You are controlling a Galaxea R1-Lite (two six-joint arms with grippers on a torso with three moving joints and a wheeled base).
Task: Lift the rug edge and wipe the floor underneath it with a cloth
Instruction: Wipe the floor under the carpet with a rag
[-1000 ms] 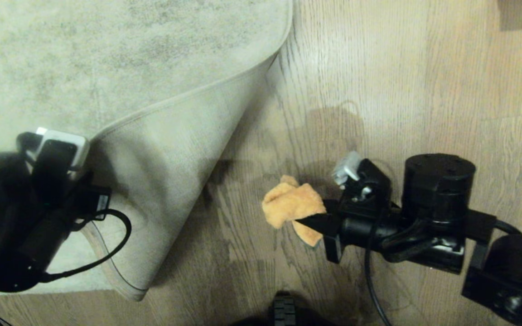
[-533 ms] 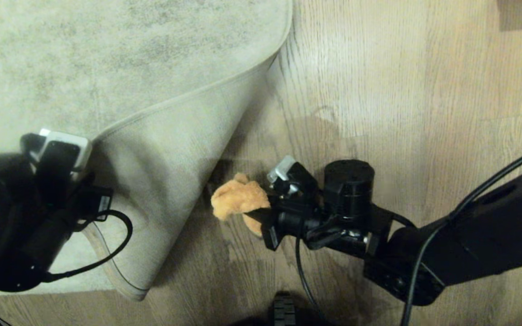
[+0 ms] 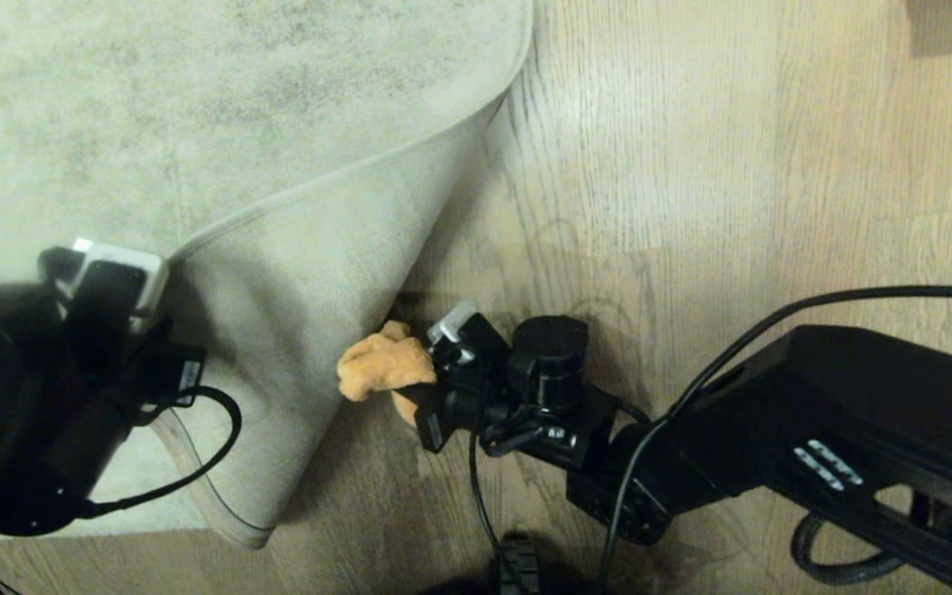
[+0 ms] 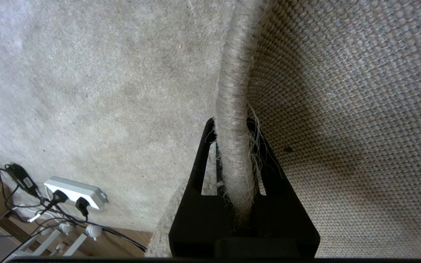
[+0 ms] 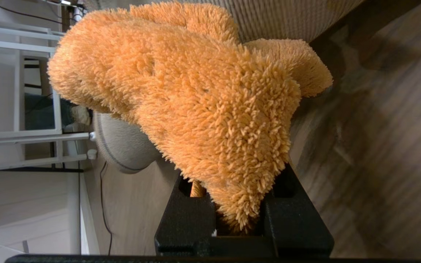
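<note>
The pale grey rug (image 3: 195, 99) lies at the left, its corner folded up so the beige backing (image 3: 302, 314) faces me. My left gripper (image 4: 232, 146) is shut on the rug edge (image 4: 232, 91), pinching the bound hem and holding the flap off the floor (image 3: 691, 207); in the head view the left arm (image 3: 71, 372) stands at the left. My right gripper (image 3: 414, 401) is shut on the fuzzy orange cloth (image 3: 381, 372), low over the wood planks right at the foot of the lifted flap. The cloth (image 5: 196, 91) bulges out past the right gripper (image 5: 239, 190) and reaches the backing.
A white power strip (image 4: 75, 190) with plugs and cables lies beyond the rug's far side. A white frame (image 5: 20, 91) stands past the rug corner. The right arm's black cable (image 3: 773, 322) loops over the floor. A dark part of my base (image 3: 517, 570) shows at the bottom.
My right arm has swept left across the floor with the cloth, from the open planks to the foot of the lifted rug flap. The left arm and the rug have not moved.
</note>
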